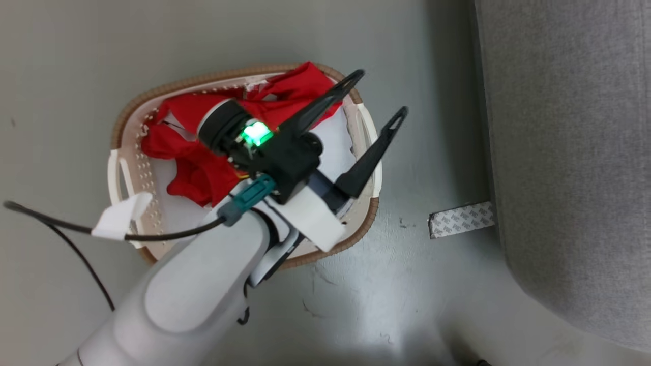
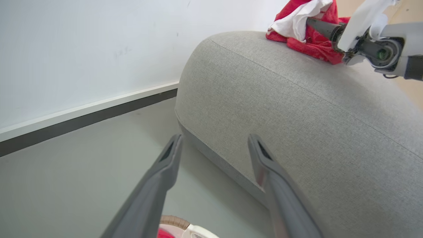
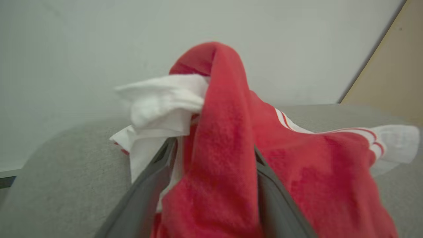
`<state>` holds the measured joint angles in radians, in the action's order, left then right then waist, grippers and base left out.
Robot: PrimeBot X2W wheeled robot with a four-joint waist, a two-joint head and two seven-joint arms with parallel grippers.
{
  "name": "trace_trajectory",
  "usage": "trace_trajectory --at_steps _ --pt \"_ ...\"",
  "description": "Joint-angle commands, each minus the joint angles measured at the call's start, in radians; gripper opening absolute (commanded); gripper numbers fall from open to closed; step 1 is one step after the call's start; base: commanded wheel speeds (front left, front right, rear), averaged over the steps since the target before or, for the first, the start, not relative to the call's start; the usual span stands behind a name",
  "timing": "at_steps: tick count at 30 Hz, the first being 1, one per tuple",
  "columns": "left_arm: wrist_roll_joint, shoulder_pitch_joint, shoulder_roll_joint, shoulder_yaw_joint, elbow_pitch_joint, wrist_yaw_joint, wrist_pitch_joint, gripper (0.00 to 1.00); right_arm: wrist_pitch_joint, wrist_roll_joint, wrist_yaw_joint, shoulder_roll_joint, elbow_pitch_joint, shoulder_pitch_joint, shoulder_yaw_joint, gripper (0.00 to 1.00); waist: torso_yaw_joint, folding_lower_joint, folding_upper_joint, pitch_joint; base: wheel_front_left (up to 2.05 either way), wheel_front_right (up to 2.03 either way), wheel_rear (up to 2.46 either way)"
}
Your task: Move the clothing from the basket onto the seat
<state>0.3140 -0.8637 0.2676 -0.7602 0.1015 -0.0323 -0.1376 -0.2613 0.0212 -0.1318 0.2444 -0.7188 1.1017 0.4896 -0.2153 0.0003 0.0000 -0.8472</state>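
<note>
Head view, looking down: a small white plastic laundry basket (image 1: 118, 127) w/ round holes & a brown rim band sat on a grey floor (image 1: 457, 295). Inside it lay a crumpled, soft, bright red sports garment (image 1: 203, 168) w/ white panels. The left tool (image 1: 380, 93), two long dark fingers on a pale arm, hung over the basket's side nearest the sofa. Its fingers were spread wide w/ nothing btwn them. A black cable (image 1: 168, 235) w/ a white tag (image 1: 122, 216) was plugged in at the wrist. To the right stood a large light grey woven-fabric sofa (image 1: 569, 152), apart from the basket. A grey patterned tape strip (image 1: 460, 219) lay on the floor at its base.

Right wrist view: a second red garment (image 3: 314, 158) w/ a white panel & thin white stripes was heaped on top of the sofa. The right tool (image 3: 213, 147) had its fingers spread apart, w/ a fold of that cloth standing up btwn them & touching both.

Left wrist view: the same heap lay near the sofa's rounded edge, w/ a white wall (image 2: 82, 49) behind
</note>
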Motion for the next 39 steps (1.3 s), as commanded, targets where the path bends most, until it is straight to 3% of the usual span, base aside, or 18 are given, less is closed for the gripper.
trace_trajectory --at_steps 1,9,16,23,29,39 --pt "0.009 0.025 0.014 0.008 0.021 0.008 -0.028 1.0 -0.004 0.011 0.002 -0.039 0.069 -0.054 0.01 1.0 -0.001 -0.0003 0.0 0.033 0.0 0.0 0.0" --pt "0.058 0.17 0.041 0.055 0.113 0.049 -0.111 1.0 -0.004 0.033 0.002 -0.147 0.325 -0.382 -0.111 1.0 -0.011 -0.0003 0.0 0.223 0.0 0.0 0.0" --pt "0.096 0.324 0.034 0.137 0.133 0.089 -0.127 1.0 -0.003 0.02 0.002 -0.17 0.429 -0.586 -0.23 1.0 0.002 -0.0003 0.0 0.408 0.0 0.0 0.0" --pt "0.077 0.56 -0.032 0.285 0.088 0.109 -0.127 1.0 -0.003 0.035 0.002 -0.179 0.461 -0.795 -0.328 1.0 0.049 -0.0003 0.0 0.646 0.0 0.0 0.0" --pt "0.052 0.749 -0.092 0.399 0.096 0.096 -0.127 1.0 -0.003 0.038 0.002 -0.186 0.476 -0.958 -0.39 1.0 0.093 -0.0003 0.0 0.799 0.0 0.0 0.0" --pt "-0.017 0.922 -0.142 0.539 0.079 0.063 -0.127 1.0 -0.003 0.07 0.002 -0.193 0.47 -1.098 -0.438 1.0 0.161 -0.0003 0.0 0.884 0.0 0.0 0.0"
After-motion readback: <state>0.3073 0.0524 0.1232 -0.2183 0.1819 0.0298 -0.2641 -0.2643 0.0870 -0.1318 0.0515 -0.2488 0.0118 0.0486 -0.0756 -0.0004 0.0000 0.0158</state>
